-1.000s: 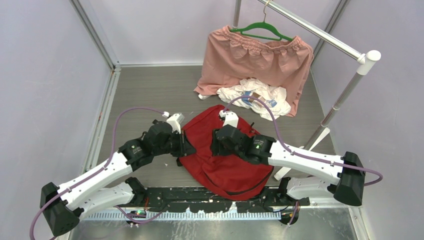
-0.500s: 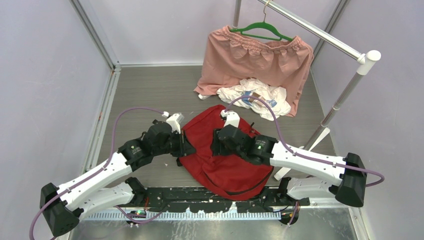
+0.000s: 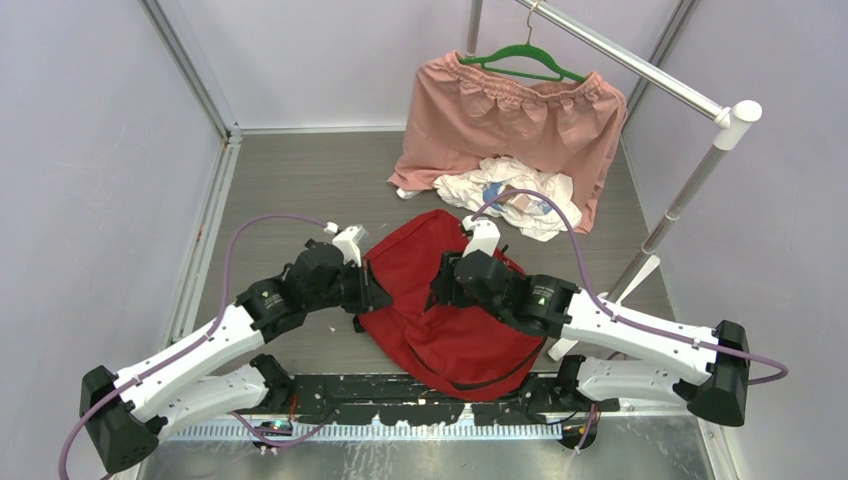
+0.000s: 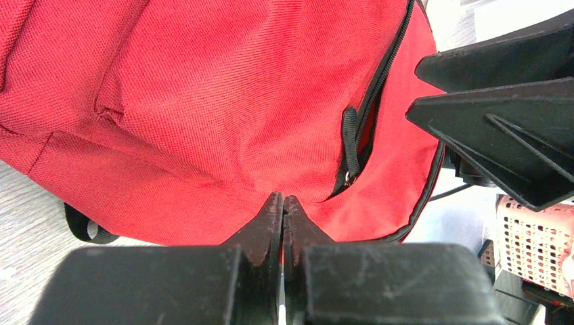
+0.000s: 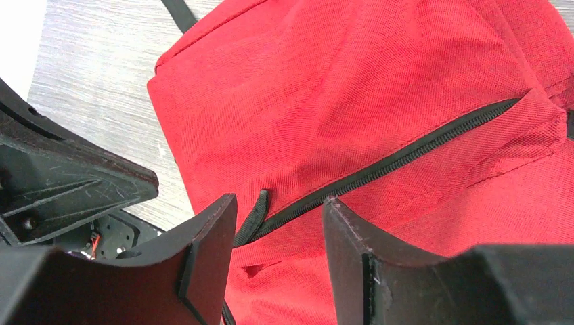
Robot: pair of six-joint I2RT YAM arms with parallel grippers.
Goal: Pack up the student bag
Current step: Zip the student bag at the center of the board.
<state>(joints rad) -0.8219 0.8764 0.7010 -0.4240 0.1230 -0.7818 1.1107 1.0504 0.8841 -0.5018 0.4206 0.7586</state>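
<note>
The student bag (image 3: 440,325), a dark-red backpack with black zipper trim, lies on the table between both arms. My left gripper (image 3: 372,292) is at the bag's left edge. In the left wrist view it (image 4: 283,200) is shut, with nothing between the tips. Just beyond them hangs a black zipper pull (image 4: 349,145). My right gripper (image 3: 436,290) hovers open over the bag's middle. In the right wrist view it (image 5: 279,203) straddles the black zipper (image 5: 406,152) and its pull tab (image 5: 254,217) without touching them.
A pale pink garment (image 3: 510,115) hangs on a green hanger (image 3: 525,62) from a metal rail (image 3: 640,65) at the back. A crumpled white cloth (image 3: 520,195) lies under it. The rail's post (image 3: 690,190) stands at the right. Purple walls close both sides.
My right arm has risen a little, its gripper staying over the bag, and its jaws have spread slightly. The left arm has held still on the fabric.
</note>
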